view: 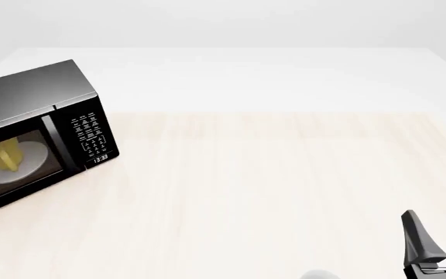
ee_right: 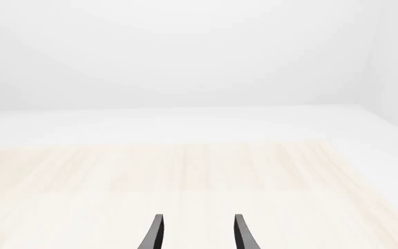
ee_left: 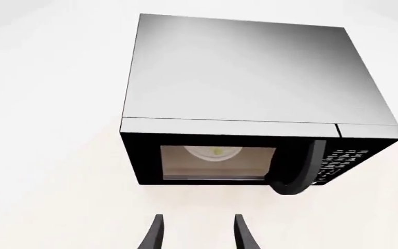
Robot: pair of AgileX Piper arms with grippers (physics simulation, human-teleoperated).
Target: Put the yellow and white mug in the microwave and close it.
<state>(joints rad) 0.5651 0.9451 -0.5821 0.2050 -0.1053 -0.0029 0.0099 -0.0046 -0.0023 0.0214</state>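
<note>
The black microwave (view: 37, 96) stands at the table's far left with its glass door shut. Behind the glass, the yellow and white mug (view: 2, 156) sits on the round white turntable plate (view: 23, 170). In the left wrist view the microwave (ee_left: 247, 72) is seen from above and in front, and a little yellow of the mug (ee_left: 216, 151) shows behind the door. My left gripper (ee_left: 197, 220) hangs open and empty, short of the door and apart from its curved handle (ee_left: 301, 174). My right gripper (view: 436, 216) stands open and empty near the table's front right corner, and the right wrist view shows the right gripper (ee_right: 199, 218) over bare wood.
The keypad (view: 91, 131) and small clock (view: 100, 157) are on the microwave's right front panel. The light wooden table (view: 269, 186) stretches from the microwave to the right edge. A pale rounded shape (view: 320, 274) peeks in at the front edge.
</note>
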